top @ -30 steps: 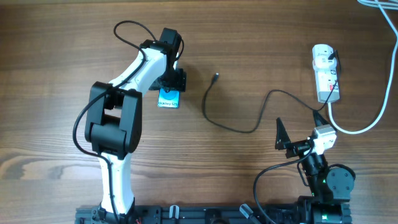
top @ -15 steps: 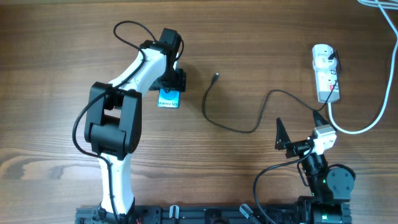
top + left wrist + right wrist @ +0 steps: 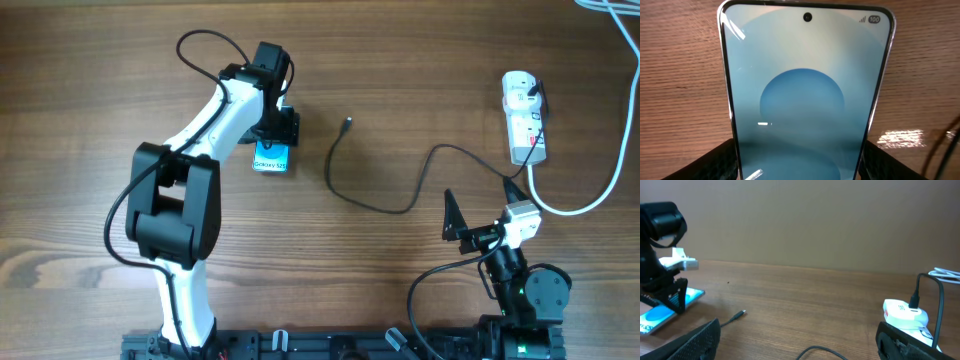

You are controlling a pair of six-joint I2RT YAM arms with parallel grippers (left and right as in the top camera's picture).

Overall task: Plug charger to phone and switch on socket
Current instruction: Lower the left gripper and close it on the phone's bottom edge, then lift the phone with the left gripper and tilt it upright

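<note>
The phone (image 3: 271, 160), teal-and-white screen up, is held just above the table, left of its middle. My left gripper (image 3: 273, 133) is over its far end. In the left wrist view the phone (image 3: 805, 90) fills the frame, and the left gripper (image 3: 800, 162) has a finger pressed against each long edge. The charger cable (image 3: 380, 207) curves across the middle. Its metallic plug tip (image 3: 346, 124) lies free, right of the phone, and also shows in the right wrist view (image 3: 740, 313). The socket (image 3: 524, 120) lies at the far right, also seen in the right wrist view (image 3: 902, 314). My right gripper (image 3: 482, 205) is open wide and empty (image 3: 800, 350), near the front right.
A thick white cord (image 3: 600, 190) loops from the socket along the right edge. A black plug (image 3: 538, 92) sits in the socket. Both arm bases stand at the front edge. Bare wood lies between the phone and the cable.
The left arm's elbow has shifted a little to the left, while its gripper stays at the phone. The right arm, cable and socket have not moved.
</note>
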